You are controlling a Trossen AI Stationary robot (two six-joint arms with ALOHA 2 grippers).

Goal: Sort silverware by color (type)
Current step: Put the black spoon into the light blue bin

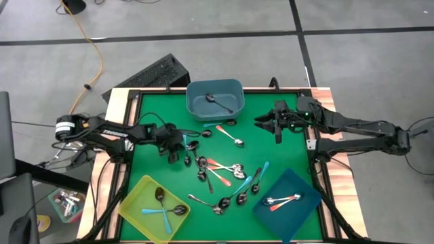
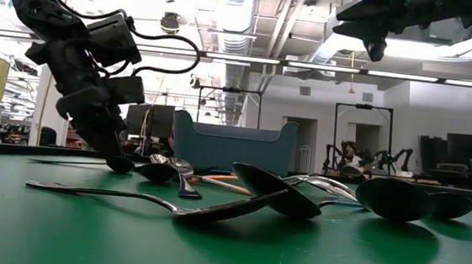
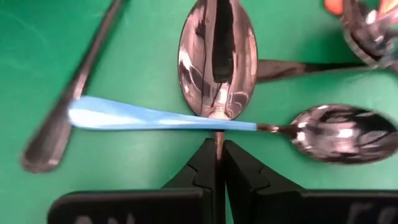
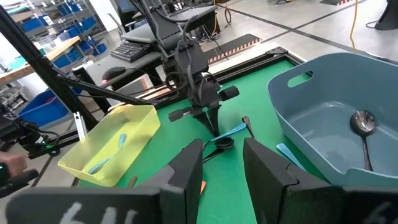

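Some readable text in view, such as the brand name on the left arm.

3 bins are sitting on the mat: yellow bin is holding 2 spoons w/ blue handles, dark blue bin is holding 2 spoons, grey-blue bin is holding 1 spoon. Approx. a dozen loose spoons are lying mid-mat.

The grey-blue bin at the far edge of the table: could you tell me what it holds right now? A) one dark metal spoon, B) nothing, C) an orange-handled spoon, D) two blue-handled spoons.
A: the high view shows a single dark metal spoon lying inside the grey-blue bin.
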